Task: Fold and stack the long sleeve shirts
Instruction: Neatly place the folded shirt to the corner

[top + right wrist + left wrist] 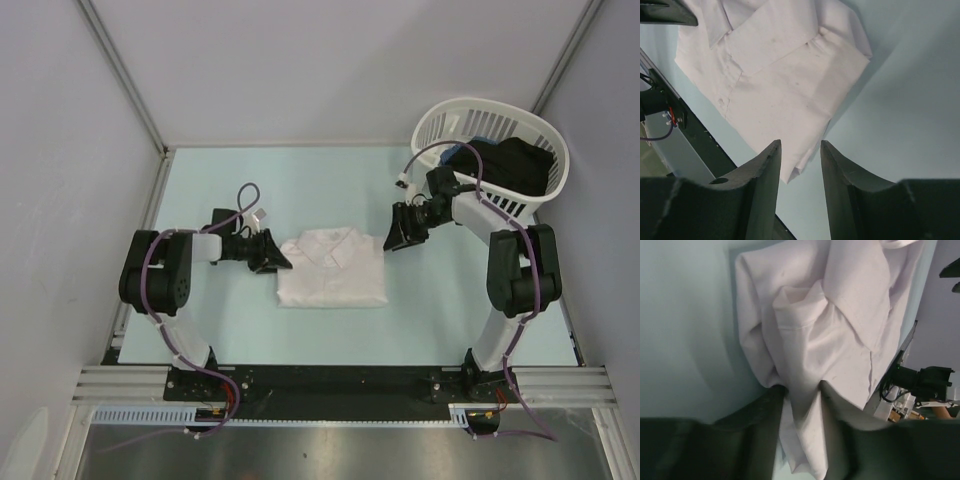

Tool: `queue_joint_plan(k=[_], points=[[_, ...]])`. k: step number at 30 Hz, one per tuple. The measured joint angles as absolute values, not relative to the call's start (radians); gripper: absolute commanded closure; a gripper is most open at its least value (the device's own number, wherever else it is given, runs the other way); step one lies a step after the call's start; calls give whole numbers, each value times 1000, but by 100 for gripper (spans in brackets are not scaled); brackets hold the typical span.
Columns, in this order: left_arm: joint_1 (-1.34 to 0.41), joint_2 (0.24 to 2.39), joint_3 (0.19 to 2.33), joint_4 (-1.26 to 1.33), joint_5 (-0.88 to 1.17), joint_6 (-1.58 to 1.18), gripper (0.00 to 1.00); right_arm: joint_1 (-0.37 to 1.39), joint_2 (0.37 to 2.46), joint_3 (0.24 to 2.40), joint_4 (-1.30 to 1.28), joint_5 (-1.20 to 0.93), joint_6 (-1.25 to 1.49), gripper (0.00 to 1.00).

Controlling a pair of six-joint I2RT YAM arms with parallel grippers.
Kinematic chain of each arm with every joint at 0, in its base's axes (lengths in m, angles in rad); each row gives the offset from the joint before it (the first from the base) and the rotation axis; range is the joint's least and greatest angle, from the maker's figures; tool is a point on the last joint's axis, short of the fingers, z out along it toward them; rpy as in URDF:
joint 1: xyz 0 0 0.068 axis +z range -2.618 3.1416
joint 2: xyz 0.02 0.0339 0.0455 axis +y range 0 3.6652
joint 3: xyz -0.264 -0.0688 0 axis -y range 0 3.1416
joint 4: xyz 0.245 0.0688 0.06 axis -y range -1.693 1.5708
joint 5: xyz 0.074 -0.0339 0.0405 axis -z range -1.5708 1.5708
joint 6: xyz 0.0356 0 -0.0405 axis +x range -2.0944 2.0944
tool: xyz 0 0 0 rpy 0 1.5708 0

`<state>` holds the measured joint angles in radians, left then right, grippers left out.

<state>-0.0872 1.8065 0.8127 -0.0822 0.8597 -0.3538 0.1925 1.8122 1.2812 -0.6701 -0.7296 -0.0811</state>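
Note:
One of the long sleeve shirts, plain white, lies folded into a rectangle with its collar up in the middle of the pale green table. My left gripper is low at the shirt's left edge. In the left wrist view its fingers stand apart with a loose fold of the shirt lying between them. My right gripper hovers just off the shirt's far right corner. In the right wrist view it is open with nothing between the fingers, and a corner of the shirt shows below.
A white slatted basket stands at the back right, with dark clothes piled in it. Grey walls close the table on three sides. The black base rail runs along the near edge.

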Motion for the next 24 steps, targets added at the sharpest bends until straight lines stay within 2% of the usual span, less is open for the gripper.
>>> queue_joint_plan(k=[3,5,15,24], points=[[-92,1829,820,-57,834,-371,93,174,1812,1284,-680,-726,-81,59],[-95,1832,827,-55,810,-375,100,170,1812,1289,-685,-723,-81,59],[-94,1868,1046,-134,579,-322,100,165,1845,1329,-685,-720,-79,61],[56,2004,1363,-184,437,-228,100,141,1861,1376,-688,-706,-80,61]])
